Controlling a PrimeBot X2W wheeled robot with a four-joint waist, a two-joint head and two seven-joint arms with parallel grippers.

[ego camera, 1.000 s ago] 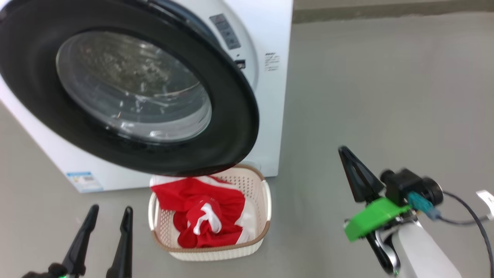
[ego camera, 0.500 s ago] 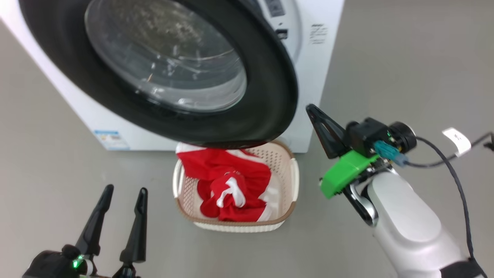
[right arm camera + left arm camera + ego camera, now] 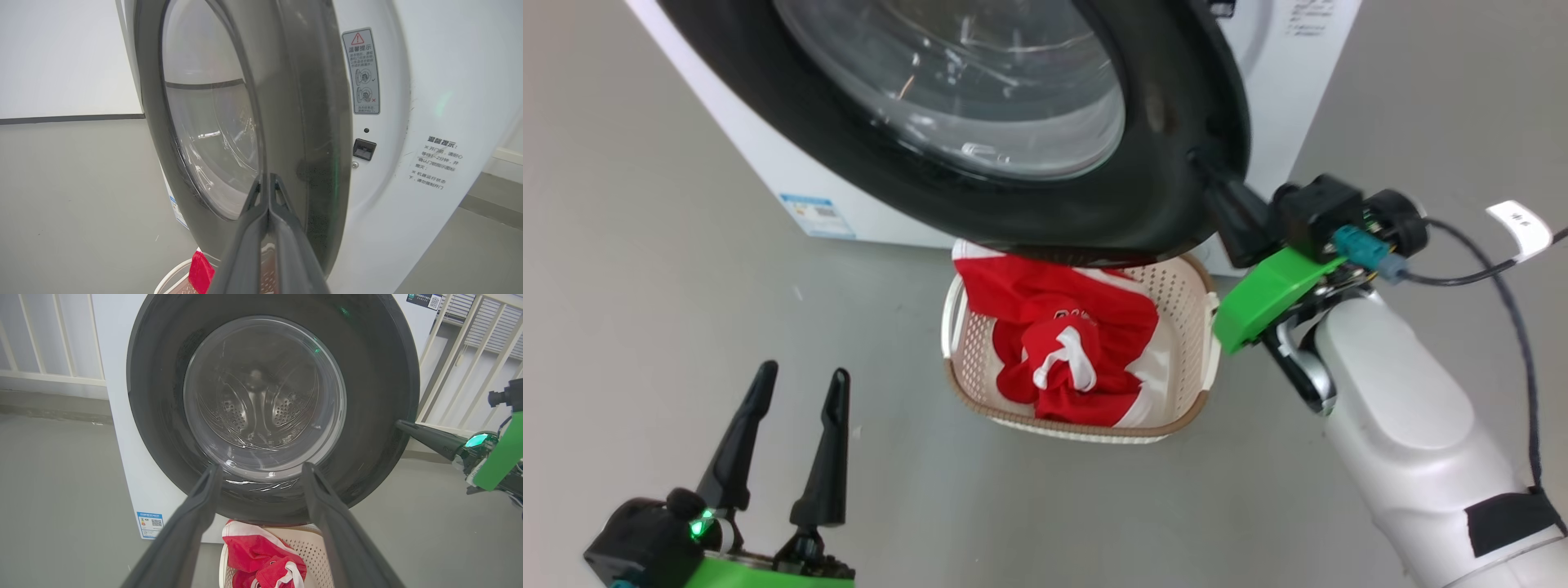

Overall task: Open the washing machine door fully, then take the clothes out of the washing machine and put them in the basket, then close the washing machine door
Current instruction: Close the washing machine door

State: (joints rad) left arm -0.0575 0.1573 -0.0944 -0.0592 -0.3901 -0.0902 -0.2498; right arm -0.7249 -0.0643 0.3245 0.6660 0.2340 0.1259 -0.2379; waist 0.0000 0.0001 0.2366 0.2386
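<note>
The washing machine door point(image 3: 1168, 122) stands slightly ajar in front of the white washing machine point(image 3: 1290, 49), and the steel drum shows through its glass. My right gripper point(image 3: 1199, 159) is shut, its tips against the right edge of the door's black rim; the right wrist view has these tips point(image 3: 267, 177) on the rim point(image 3: 310, 102). Below the door, the basket point(image 3: 1188, 327) on the floor holds the red clothes point(image 3: 1062, 327). My left gripper point(image 3: 796, 384) is open and holds nothing, low and left of the basket, pointing at the door point(image 3: 163, 396).
A blue sticker point(image 3: 817, 214) marks the machine's lower front. The latch slot point(image 3: 364, 149) sits just right of the door rim. A black cable with a white tag point(image 3: 1515, 224) trails from my right wrist. White railings point(image 3: 461, 355) stand behind the machine. Grey floor lies all round.
The head camera has shifted, sliding the scene right and up. My shut right gripper has moved left to the door's right edge. The left gripper stays open.
</note>
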